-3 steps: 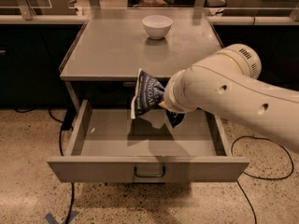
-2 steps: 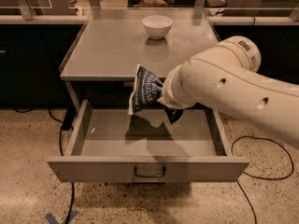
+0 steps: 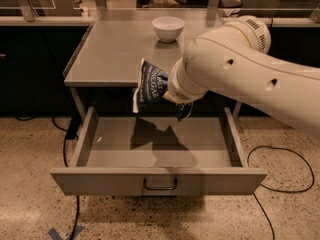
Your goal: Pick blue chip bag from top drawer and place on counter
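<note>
The blue chip bag [image 3: 150, 86] hangs upright in the air, at the height of the counter's front edge, above the open top drawer [image 3: 155, 143]. My gripper [image 3: 170, 95] is shut on the bag's right side, mostly hidden behind the white wrist. A pale tan finger tip [image 3: 183, 111] shows just below the wrist. The big white arm reaches in from the right. The drawer is pulled fully out and holds only the bag's shadow. The grey counter [image 3: 115, 49] lies just behind the bag.
A white bowl [image 3: 168, 28] stands at the back middle of the counter. Dark cabinets with pale tops flank the counter on both sides. Black cables [image 3: 67, 149] lie on the speckled floor left and right of the drawer.
The gripper has lifted the bag a little higher.
</note>
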Controlling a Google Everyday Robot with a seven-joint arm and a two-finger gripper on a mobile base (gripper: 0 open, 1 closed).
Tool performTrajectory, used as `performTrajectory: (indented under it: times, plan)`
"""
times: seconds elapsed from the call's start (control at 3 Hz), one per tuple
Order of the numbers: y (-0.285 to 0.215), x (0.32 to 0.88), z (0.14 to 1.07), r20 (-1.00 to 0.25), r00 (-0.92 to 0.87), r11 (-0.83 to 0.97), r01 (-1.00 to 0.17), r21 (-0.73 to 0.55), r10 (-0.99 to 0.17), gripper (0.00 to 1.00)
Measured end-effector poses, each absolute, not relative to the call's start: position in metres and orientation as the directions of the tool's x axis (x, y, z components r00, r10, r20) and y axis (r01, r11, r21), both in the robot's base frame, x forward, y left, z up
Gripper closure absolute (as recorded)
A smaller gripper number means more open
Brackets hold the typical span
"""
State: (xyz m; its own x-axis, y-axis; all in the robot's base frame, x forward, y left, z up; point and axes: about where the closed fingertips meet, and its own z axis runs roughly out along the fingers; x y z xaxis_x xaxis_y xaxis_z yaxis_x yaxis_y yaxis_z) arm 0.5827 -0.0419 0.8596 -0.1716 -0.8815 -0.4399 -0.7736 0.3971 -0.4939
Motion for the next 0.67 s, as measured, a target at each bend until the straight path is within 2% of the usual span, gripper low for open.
performTrajectory:
  times: [0.67]
  plan:
    - [-0.009,0.616,0.866,-0.416,-0.161,0.364,-0.802,-0.473,-0.895,1.00]
